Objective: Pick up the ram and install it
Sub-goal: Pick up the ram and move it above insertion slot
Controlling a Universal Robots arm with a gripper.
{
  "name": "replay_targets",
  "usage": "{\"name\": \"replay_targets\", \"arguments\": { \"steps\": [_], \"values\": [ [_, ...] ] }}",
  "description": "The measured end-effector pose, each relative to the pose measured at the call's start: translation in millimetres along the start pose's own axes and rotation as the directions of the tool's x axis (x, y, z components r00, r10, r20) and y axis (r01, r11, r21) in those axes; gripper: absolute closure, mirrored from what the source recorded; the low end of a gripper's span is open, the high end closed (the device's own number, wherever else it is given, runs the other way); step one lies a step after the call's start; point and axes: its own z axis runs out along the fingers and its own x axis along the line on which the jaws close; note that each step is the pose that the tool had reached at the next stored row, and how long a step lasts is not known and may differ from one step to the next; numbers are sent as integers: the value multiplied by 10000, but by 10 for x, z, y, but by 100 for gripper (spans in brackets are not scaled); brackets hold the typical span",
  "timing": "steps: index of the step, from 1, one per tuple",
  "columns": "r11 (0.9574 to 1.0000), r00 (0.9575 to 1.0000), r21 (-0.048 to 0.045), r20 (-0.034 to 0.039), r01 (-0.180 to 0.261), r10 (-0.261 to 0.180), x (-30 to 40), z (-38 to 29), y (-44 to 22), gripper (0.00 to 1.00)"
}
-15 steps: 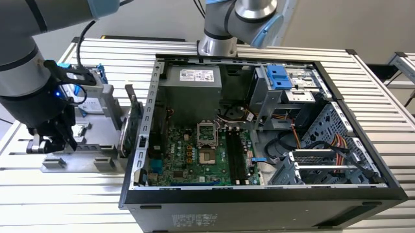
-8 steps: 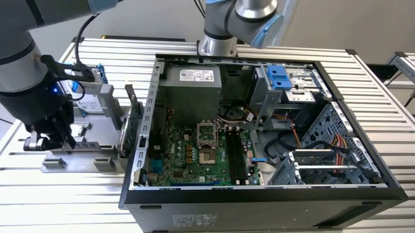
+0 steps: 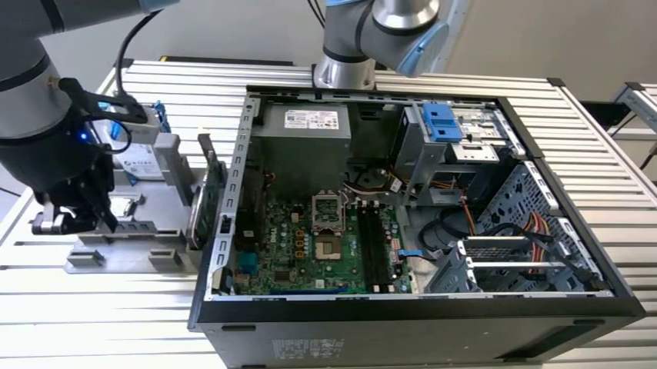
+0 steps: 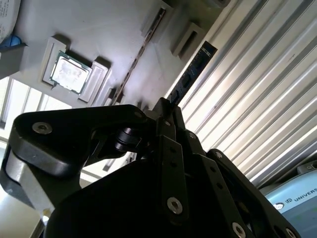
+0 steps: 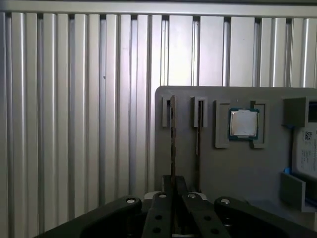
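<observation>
Black gripper [image 5: 172, 182] pinched shut on dark, thin, narrow ram stick [image 5: 172, 141], standing on edge in end slot of flat grey plastic holder [image 5: 237, 171]. Just beside: second thin stick [image 5: 198, 136], then square silver processor chip [image 5: 243, 123]. Underneath, ribbed aluminium table [image 5: 74, 124]; well apart, open black computer case [image 3: 411, 327].

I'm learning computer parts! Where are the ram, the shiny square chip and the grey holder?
ram [image 5: 172, 139]: first wrist view, middle of its edge.
chip [image 5: 243, 123]: first wrist view, its silver top.
holder [image 5: 233, 173]: first wrist view, bare grey face.
</observation>
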Motion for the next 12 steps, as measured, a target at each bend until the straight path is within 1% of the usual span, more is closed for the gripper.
{"name": "replay_targets", "arguments": {
  "steps": [12],
  "values": [
    [10000, 10000, 0, 0, 0, 0, 0, -116, 3, 100]
  ]
}}
